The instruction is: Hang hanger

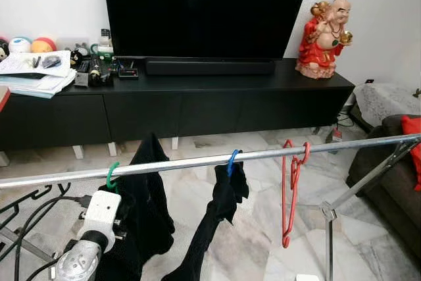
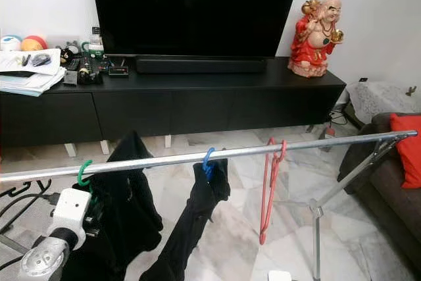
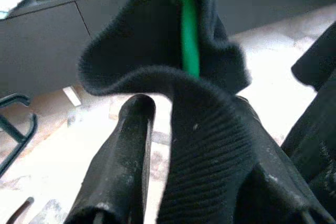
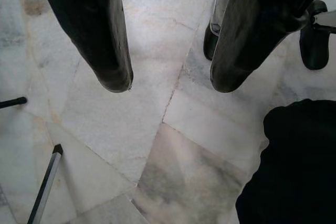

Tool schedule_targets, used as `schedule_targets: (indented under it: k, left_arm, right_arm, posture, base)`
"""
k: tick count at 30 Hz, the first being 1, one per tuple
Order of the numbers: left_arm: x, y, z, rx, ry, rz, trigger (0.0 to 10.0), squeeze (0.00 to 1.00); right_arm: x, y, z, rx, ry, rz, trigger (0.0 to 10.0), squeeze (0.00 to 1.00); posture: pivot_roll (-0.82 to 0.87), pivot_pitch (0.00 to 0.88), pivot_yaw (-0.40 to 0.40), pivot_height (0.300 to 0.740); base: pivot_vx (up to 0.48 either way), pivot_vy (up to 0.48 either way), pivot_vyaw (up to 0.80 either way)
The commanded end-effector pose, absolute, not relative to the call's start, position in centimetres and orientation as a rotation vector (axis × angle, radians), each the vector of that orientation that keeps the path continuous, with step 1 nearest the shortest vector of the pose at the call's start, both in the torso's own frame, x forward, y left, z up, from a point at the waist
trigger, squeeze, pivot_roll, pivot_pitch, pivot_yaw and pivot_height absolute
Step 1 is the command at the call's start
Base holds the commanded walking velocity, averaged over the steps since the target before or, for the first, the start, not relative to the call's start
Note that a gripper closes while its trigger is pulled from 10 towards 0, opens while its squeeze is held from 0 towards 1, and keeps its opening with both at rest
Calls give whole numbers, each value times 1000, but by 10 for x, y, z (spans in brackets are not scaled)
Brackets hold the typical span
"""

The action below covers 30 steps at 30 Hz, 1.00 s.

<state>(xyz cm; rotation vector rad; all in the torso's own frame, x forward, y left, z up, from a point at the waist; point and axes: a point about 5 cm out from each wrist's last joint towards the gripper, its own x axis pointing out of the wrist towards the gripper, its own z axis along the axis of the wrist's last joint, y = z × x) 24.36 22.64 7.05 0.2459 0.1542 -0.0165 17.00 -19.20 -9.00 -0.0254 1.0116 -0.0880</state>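
Lighting even and bright indoor, both eye views sharp with pale glare on the marble floor (image 1: 263, 228) and dull reflections in the dark television (image 1: 204, 8); left wrist view soft, close-up black garment (image 3: 210, 145) and green hanger (image 3: 188, 30) blurred; right wrist view dimmer, fairly sharp

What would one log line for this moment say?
left gripper: open, at black garment | green hanger: hooked on rail | right gripper: open, above floor

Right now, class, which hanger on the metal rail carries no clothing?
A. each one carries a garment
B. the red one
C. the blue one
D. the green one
B: the red hanger hangs bare on the rail, while the green hanger and blue hanger each hold black clothing.
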Motion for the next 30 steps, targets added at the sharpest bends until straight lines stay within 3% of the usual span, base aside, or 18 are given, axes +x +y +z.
schedule_targets:
  k: [1,9,18,20,21,30]
  left_arm:
    - [242,224,79,228,113,-23,10000,1000]
    - [227,218,97,204,16,-43,10000,1000]
    - [214,221,93,180,35,-25,10000,1000]
    - [214,211,98,190,27,-104,10000,941]
    - [215,206,102,213,19,-139,10000,31]
    - [211,183,95,336,121,-417,10000,0]
  right_arm:
    - [170,-198,-89,-28,1014,-104,10000,0]
    - [170,-198,-89,-30,1014,-97,10000,0]
    - [170,-197,-90,-24,1014,-103,10000,0]
    - [170,-197,-89,-25,1014,-100,10000,0]
    - [170,-197,-89,-27,1014,-99,10000,0]
    - [170,-197,-89,-32,1014,-92,10000,0]
  posture:
    - [178,0,-142,740]
    - [192,0,-132,740]
    - [194,0,-127,740]
    - [198,0,-129,740]
    - [199,0,-129,740]
    - [197,0,-122,740]
  base:
    - [0,0,0]
    - [0,0,0]
    - [0,0,0]
    - [0,0,0]
    - [0,0,0]
    - [0,0,0]
